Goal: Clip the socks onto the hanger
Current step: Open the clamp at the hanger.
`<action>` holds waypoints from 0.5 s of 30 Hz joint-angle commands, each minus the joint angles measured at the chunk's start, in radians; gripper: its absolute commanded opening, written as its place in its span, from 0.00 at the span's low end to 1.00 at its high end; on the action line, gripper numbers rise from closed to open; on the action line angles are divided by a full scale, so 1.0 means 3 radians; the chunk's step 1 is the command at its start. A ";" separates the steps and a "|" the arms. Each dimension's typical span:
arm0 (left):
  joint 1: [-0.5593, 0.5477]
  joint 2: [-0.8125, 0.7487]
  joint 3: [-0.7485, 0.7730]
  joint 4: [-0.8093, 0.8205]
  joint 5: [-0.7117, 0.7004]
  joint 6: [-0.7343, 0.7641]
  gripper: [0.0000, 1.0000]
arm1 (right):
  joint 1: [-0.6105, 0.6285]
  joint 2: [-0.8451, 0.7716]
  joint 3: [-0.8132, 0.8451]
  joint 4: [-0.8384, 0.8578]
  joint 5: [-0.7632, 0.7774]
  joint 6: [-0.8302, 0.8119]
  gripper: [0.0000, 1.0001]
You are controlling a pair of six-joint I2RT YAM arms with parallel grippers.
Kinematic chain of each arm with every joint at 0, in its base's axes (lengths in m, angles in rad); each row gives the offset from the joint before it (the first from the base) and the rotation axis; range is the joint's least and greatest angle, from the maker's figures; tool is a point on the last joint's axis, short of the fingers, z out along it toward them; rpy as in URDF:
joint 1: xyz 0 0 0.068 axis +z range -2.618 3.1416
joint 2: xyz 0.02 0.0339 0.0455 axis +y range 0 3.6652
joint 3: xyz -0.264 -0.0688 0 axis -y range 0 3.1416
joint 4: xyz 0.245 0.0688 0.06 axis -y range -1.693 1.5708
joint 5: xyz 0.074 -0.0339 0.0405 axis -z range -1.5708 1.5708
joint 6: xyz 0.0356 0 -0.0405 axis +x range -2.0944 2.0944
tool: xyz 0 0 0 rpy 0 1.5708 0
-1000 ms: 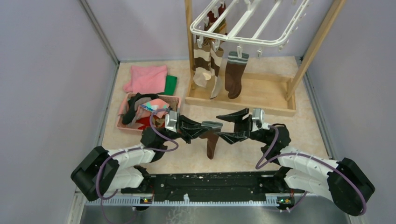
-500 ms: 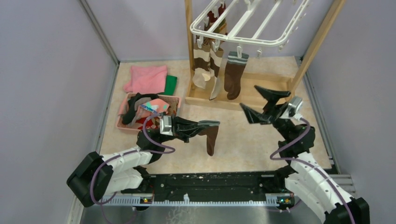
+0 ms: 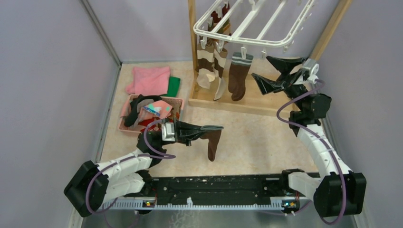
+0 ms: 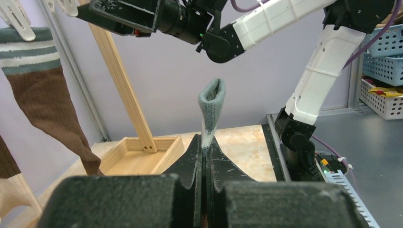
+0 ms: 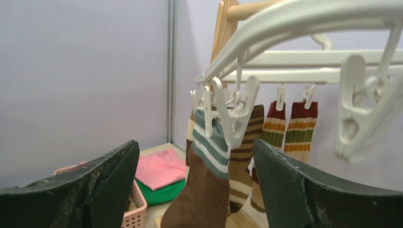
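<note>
The left gripper (image 3: 199, 129) is clamped on a sock (image 3: 212, 142) just under its grey cuff. The cuff pokes out past the fingertips and the brown foot hangs straight down, so the sock's long axis runs near vertical. From this gripper the hanger (image 3: 247, 42) lies ahead, to the right and higher, well apart. The right gripper (image 3: 260, 66) is the nearer one. Its jaws are spread wide and hold nothing, and it hovers just beside the hanger's front edge, near a free clip (image 5: 354, 111) next to the hung socks (image 3: 237, 76). My reading: the cuff must travel up and rightward to that clip — the right gripper looks placed to pinch it open.
</note>
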 commanded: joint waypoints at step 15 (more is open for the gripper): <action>0.0006 -0.0119 0.0139 -0.0099 0.0115 0.0231 0.00 | -0.0017 0.0446 0.0668 0.0039 -0.0008 0.0006 0.85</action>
